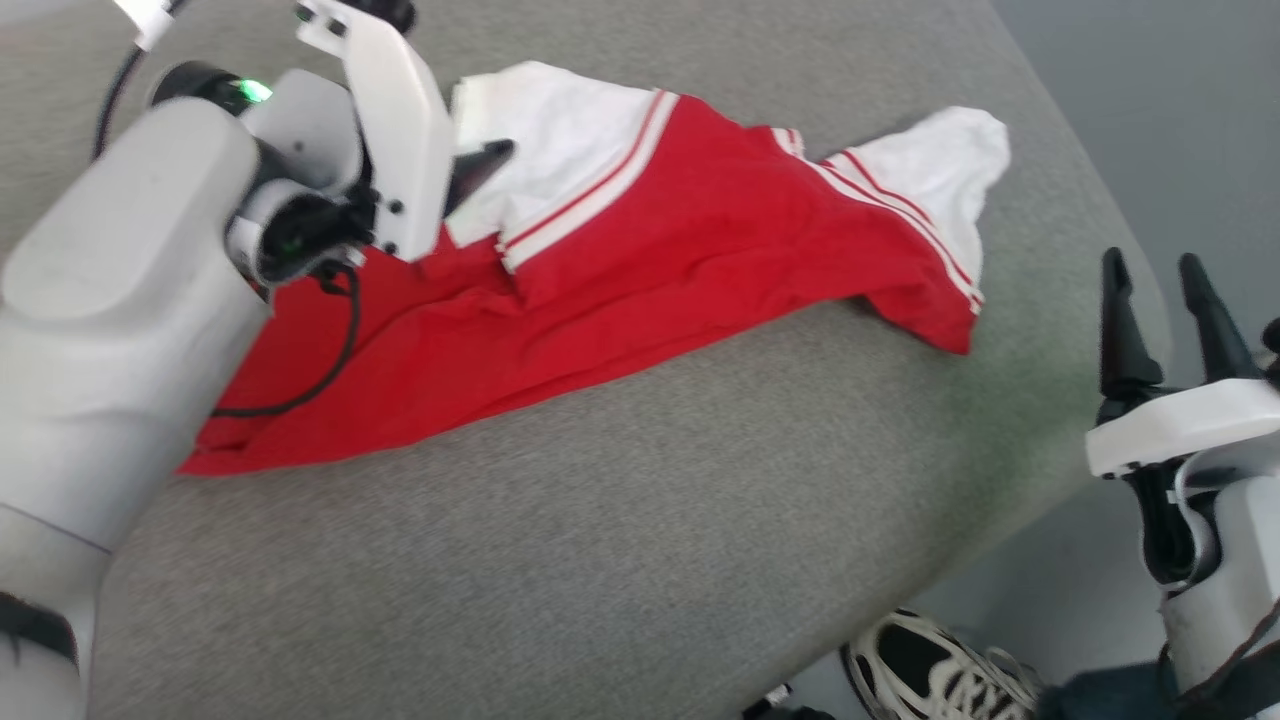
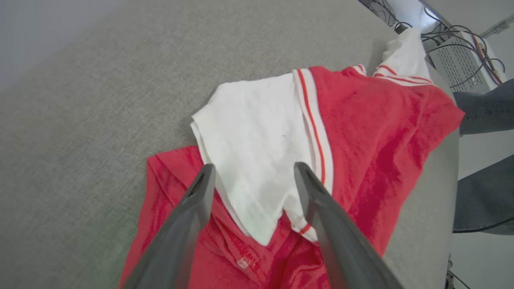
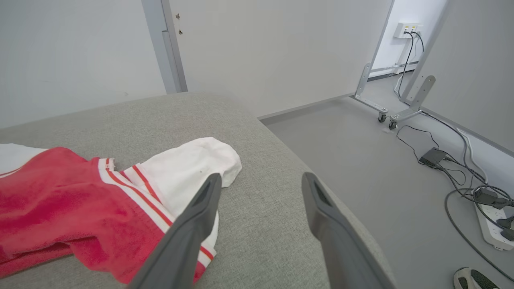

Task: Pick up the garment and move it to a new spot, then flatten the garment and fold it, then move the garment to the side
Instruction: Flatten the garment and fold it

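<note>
**Both grippers empty, jersey lying rumpled on the surface**

The left gripper (image 2: 253,176) has its jaws spread wide with nothing between them. In the left wrist view its two dark fingers (image 2: 192,216) frame the pointed end of a white sleeve panel. Whether they touch the cloth cannot be told. In the head view this gripper (image 1: 480,165) is above the same sleeve, at the upper left.

The right gripper (image 1: 1160,300) also has its jaws apart and holds nothing. It stands just beyond the rounded right edge of the surface, fingers pointing up the head view. In the right wrist view its left finger (image 3: 188,233) crosses the striped hem of the other sleeve.

The red soft-fabric jersey with white sleeve panels and red-and-white stripe trim (image 1: 640,260) lies creased on the grey fabric-covered surface (image 1: 650,500). Its red body runs from the lower left toward the upper right of the head view. One white sleeve is folded over the body at top centre. The other reaches toward the surface's right edge.

A white-and-black sneaker (image 1: 935,670) rests on the grey floor (image 3: 361,160) below that edge. A person's dark trouser legs (image 2: 482,112) show beside the surface in the left wrist view.
</note>
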Controlling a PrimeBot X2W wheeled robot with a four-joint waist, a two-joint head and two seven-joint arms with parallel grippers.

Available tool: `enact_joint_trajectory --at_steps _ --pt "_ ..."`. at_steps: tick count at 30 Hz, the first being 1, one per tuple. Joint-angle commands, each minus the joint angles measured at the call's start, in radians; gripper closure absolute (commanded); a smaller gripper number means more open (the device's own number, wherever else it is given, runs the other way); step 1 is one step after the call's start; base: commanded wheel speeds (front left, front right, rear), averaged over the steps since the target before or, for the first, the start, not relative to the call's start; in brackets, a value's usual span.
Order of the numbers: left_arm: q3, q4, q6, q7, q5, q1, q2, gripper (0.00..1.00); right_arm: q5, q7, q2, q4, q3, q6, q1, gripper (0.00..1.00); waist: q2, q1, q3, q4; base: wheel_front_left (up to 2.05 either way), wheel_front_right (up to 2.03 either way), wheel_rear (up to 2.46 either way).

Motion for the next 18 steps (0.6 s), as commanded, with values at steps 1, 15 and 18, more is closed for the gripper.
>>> enact_joint_trajectory --at_steps 1,15,18 --pt "-0.008 0.028 0.002 0.013 -0.023 -0.018 0.0 0.0 -0.002 -0.005 0.012 -0.007 0.005 -0.001 0.006 0.0 0.0 0.0 0.032 -0.042 0.0 0.0 0.0" --pt "-0.101 0.204 0.002 -0.085 -0.06 -0.139 -0.055 0.12 -0.006 -0.005 0.029 -0.033 0.032 -0.001 -0.009 0.0 0.0 0.0 0.085 -0.072 0.0 0.0 0.0" --pt "-0.117 0.211 0.002 -0.129 -0.075 -0.152 -0.057 1.0 -0.007 -0.005 0.03 -0.031 0.048 -0.001 -0.013 0.0 0.0 0.0 0.084 -0.072 0.0 0.0 0.0"
